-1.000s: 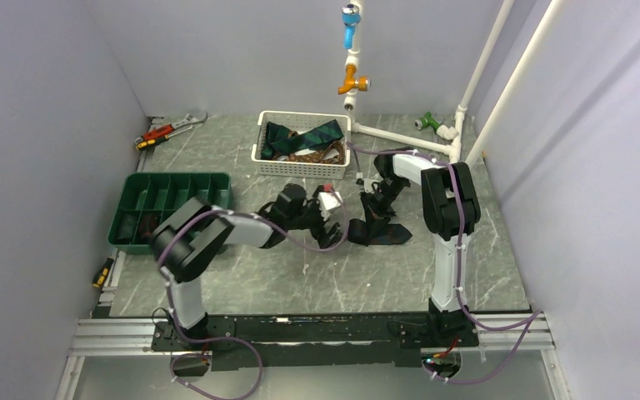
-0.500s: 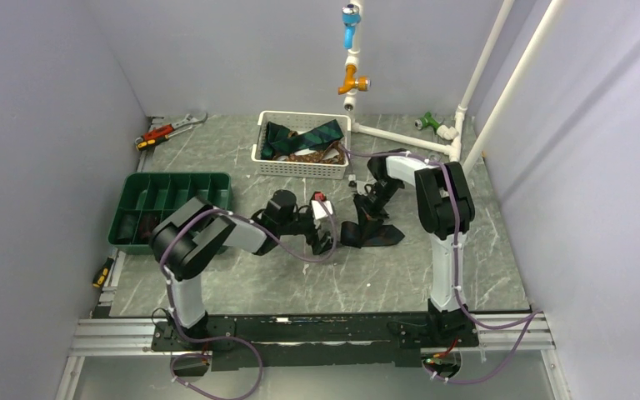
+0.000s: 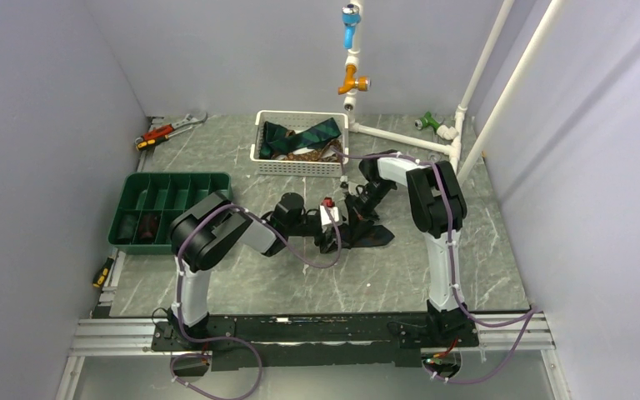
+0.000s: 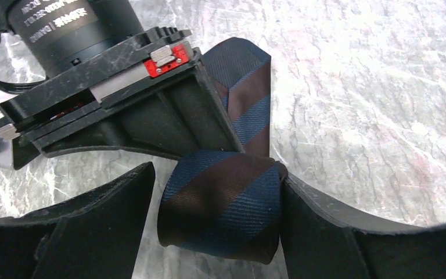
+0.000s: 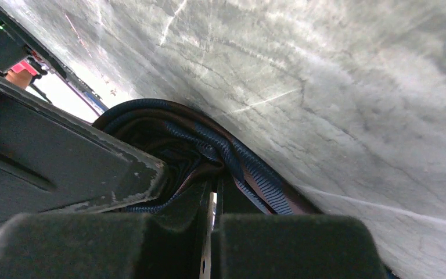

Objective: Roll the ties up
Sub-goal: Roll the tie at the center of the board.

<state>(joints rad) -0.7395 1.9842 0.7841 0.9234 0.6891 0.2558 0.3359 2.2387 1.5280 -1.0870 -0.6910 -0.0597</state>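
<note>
One navy-and-brown striped tie (image 4: 220, 224) lies partly rolled near the table's (image 3: 300, 275) centre.
Parted jaws of the left gripper (image 4: 218, 192) straddle the roll; the right gripper (image 5: 212, 203) has jaws together, pinching the fabric.

Plain pale lavender walls closed the cell in: a back wall (image 3: 233, 50), a left wall (image 3: 33, 167) and a right wall (image 3: 600, 167). The table (image 3: 300, 275) had a grey-green marbled top with pale veins, evenly lit from above with only soft shadows. White pipes (image 3: 400, 136) ran across its far right corner and up the walls, fitted with a blue valve (image 3: 349, 17), an orange valve (image 3: 352, 83) and a green valve (image 3: 427, 122). An aluminium rail (image 3: 300, 332) edged the near side
</note>
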